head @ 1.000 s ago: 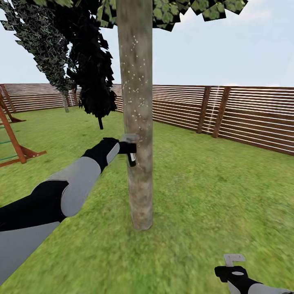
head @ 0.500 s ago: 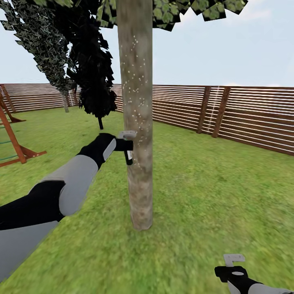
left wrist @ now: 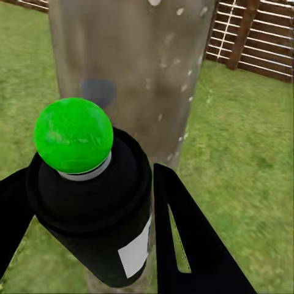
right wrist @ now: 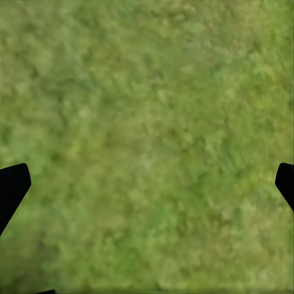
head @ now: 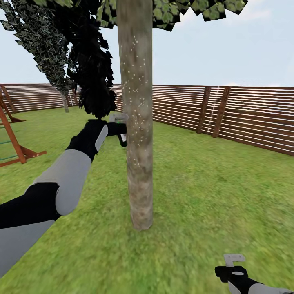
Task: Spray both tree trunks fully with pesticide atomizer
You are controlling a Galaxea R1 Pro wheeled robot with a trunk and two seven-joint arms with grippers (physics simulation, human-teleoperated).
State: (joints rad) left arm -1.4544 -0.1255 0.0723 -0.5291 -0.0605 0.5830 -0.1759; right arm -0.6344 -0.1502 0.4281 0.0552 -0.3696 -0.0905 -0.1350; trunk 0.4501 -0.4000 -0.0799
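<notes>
Moved: left gripper [head: 119, 130] w/ atomizer [head: 121, 130] has climbed the trunk [head: 136, 122] over the last sec, from lower mid-height to clearly higher; head cam, trunk, fence unchanged, so it's arm motion, not cam.
Left fingers: clamped on the atomizer body, one finger [left wrist: 190, 245] each side of the dark can in wrist view; green dot [left wrist: 73, 135] on top faces cam.
Atomizer pos: off the floor, in left gripper, just beside trunk's left edge, nozzle end toward bark; touching or a hair apart, can't tell.
Right gripper [head: 233, 265]: low at frame's bottom right, over grass [right wrist: 147, 147]; finger tips at far edges of wrist view, so spread wide, holding nothing.
Done so far: pickup done; white pesticide specks [head: 134, 65] dotted over trunk's upper and middle stretch.
Left to do: lower trunk near ground shows few or no specks, so this trunk prob. not fully covered; far side of trunk hidden, can't judge. Second tree: no sprayed trunk in view, so prob. still untreated.
Progress est: under half.
Background: fence [head: 245, 118], playset [head: 14, 143] at left.
</notes>
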